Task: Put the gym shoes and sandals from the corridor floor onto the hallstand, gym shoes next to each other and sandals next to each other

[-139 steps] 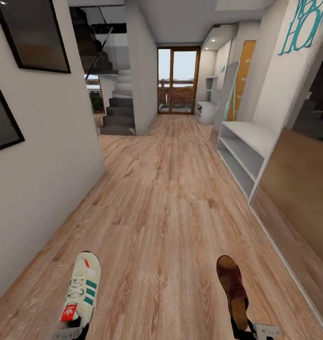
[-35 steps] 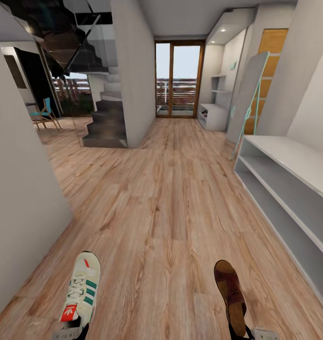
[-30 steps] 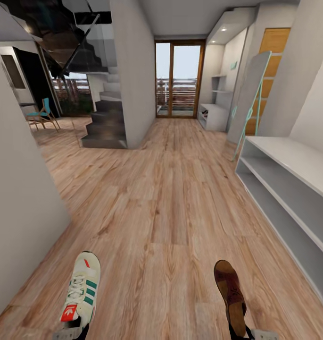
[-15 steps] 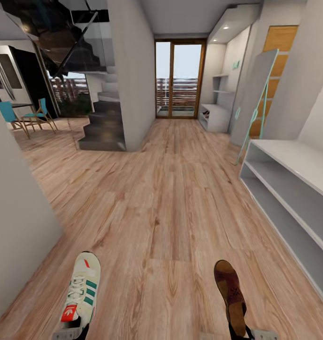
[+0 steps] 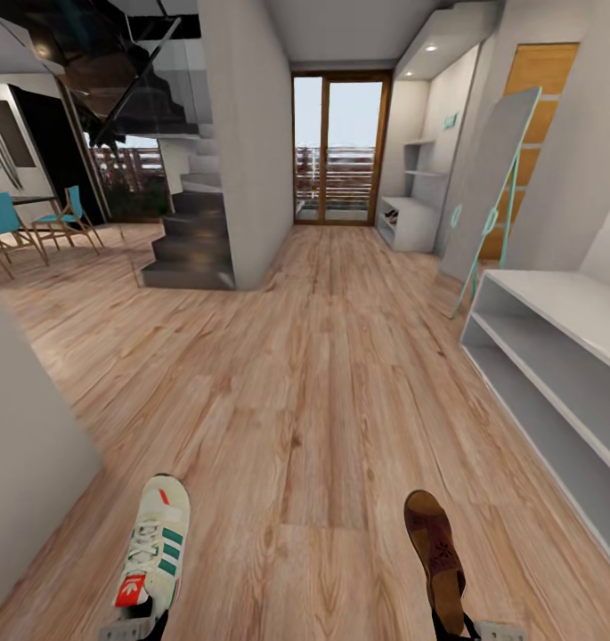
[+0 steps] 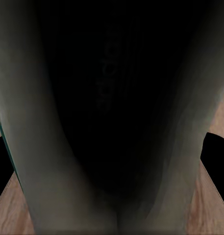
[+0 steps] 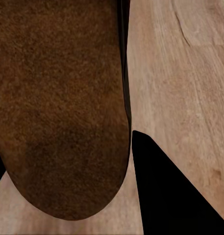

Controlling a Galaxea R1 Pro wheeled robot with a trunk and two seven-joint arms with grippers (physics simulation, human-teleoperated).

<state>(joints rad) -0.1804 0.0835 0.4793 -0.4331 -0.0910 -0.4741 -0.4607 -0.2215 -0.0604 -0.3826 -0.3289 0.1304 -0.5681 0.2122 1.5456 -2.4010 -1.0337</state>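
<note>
One cream-white gym shoe [image 5: 155, 547] with green stripes juts forward from my left gripper [image 5: 131, 628], which is shut on its heel end. A brown sandal [image 5: 436, 556] sticks out the same way from my right gripper [image 5: 469, 628], shut on its back end. Both are held above the corridor floor [image 5: 322, 374]. The gym shoe [image 6: 112, 122] looms dark right in front of the left wrist camera. In the right wrist view the sandal [image 7: 58, 98] hangs over the planks. The hallstand [image 5: 404, 221], with staggered shelves above its bench, stands far ahead on the right by the glass door.
A low pale shelf unit [image 5: 554, 356] with two open shelves lines the right wall close by. A leaning mirror [image 5: 487, 187] stands beyond it. A wall corner [image 5: 28, 445] sits near left, stairs [image 5: 193, 245] and teal chairs [image 5: 20, 223] further left. Open floor runs ahead.
The whole view has shifted: the camera has advanced down the corridor, so the right shelf unit and left wall corner slid closer and outward. Both held shoes keep their place in the view.
</note>
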